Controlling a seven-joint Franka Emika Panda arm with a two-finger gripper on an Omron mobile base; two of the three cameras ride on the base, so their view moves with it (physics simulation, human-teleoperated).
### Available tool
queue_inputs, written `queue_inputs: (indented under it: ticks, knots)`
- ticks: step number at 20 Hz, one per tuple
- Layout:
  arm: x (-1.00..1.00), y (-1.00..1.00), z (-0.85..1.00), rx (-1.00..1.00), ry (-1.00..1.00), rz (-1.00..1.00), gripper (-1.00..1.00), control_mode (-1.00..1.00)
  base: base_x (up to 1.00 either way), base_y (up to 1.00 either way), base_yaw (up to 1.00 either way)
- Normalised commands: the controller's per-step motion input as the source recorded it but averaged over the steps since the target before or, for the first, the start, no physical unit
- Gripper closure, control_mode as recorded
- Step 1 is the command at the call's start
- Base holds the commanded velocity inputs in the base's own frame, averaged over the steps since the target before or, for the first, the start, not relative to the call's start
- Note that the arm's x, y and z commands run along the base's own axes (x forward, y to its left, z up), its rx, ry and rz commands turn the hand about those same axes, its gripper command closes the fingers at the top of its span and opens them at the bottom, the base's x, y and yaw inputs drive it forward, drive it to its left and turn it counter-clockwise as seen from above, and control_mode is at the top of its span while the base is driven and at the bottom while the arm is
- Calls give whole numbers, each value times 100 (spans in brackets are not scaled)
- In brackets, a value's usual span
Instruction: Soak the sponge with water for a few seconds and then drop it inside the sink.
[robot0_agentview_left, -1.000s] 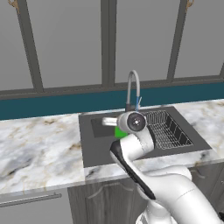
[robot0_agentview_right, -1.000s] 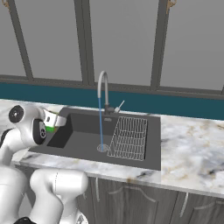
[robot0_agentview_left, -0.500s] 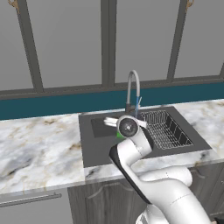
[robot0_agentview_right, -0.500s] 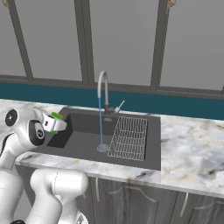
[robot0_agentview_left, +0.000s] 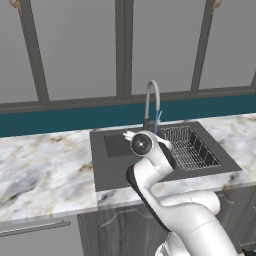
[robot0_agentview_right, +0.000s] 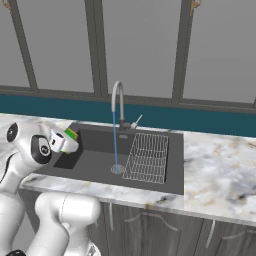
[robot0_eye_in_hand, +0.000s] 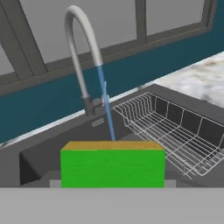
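My gripper (robot0_agentview_right: 68, 138) is shut on the sponge (robot0_agentview_right: 71, 133), a green block with a yellow layer, and holds it over the left end of the sink (robot0_agentview_right: 172, 172). In the hand view the sponge (robot0_eye_in_hand: 112, 167) sits low and centred, yellow side up, with the fingertips just showing at both sides. The water (robot0_eye_in_hand: 107, 105) falls beyond it as a thin blue stream from the gooseneck faucet (robot0_eye_in_hand: 81, 48). From the right base view the water (robot0_agentview_right: 115, 145) drops to the drain, to the right of the sponge and apart from it. My wrist (robot0_agentview_left: 142, 145) covers the sponge in the left base view.
A wire rack (robot0_agentview_right: 147, 157) fills the right part of the basin. Marble counter (robot0_agentview_left: 45, 175) runs on both sides of the sink (robot0_agentview_left: 107, 167). A teal backsplash and windows stand behind the faucet (robot0_agentview_right: 117, 102).
The hand has turned and carried the sponge slightly up and toward the faucet. In the left base view the green block has slipped behind my wrist.
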Motion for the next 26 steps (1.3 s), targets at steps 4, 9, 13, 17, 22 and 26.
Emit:
queue_inputs:
  ticks: [4, 9, 13, 17, 22, 26]
  knots:
    - [0, -31, 0, 2, 0, -10, 100, -100, 0, 0, 0]
    - [0, -35, -7, 4, 2, -6, 100, -100, 0, 0, 0]
    - [0, -33, -17, 3, 3, -3, 100, -100, 0, 0, 0]
    - [0, -20, -15, 2, 0, -3, 100, -100, 0, 0, 0]
    - [0, -12, -1, 1, 0, -3, 100, -100, 0, 0, 0]
    - [0, -6, -8, 0, 0, -4, 100, -100, 0, 0, 0]
